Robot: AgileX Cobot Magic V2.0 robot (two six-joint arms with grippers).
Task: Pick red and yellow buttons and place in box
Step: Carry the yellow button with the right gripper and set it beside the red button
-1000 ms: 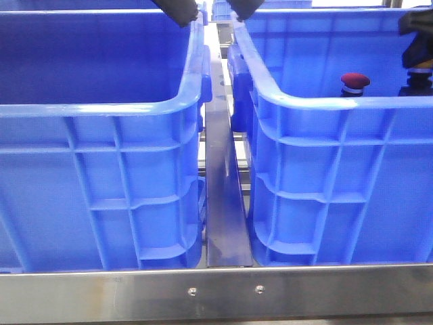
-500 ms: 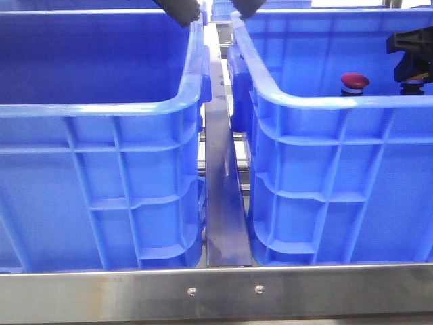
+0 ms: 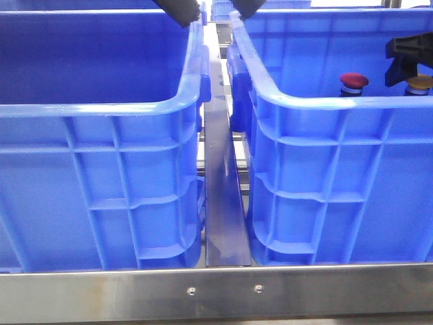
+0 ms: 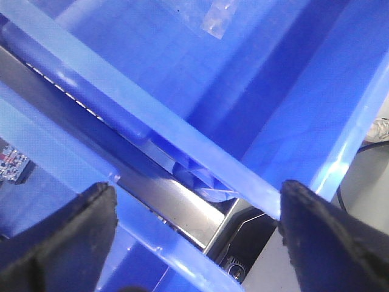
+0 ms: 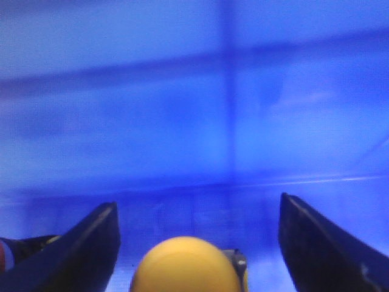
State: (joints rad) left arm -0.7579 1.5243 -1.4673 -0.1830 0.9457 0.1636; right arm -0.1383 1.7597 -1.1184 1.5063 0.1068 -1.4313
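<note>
R fingers [image 5: 73, 255] spread wide, yellow button [image 5: 185, 266] btwn them, untouched.

Looks like a workshop or lab bench I'm at: two blue ribbed crates [image 3: 101, 169] on a bare metal frame [image 3: 216, 291] with screws.

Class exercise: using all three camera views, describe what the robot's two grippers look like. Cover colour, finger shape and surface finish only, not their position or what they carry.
Both grippers have black fingers. In the wrist views the left gripper and the right gripper each show two broad, wedge-shaped fingers with a matte, slightly grainy surface. From the front, the right gripper is a black, angular piece. No cables or markings are visible on either.
</note>
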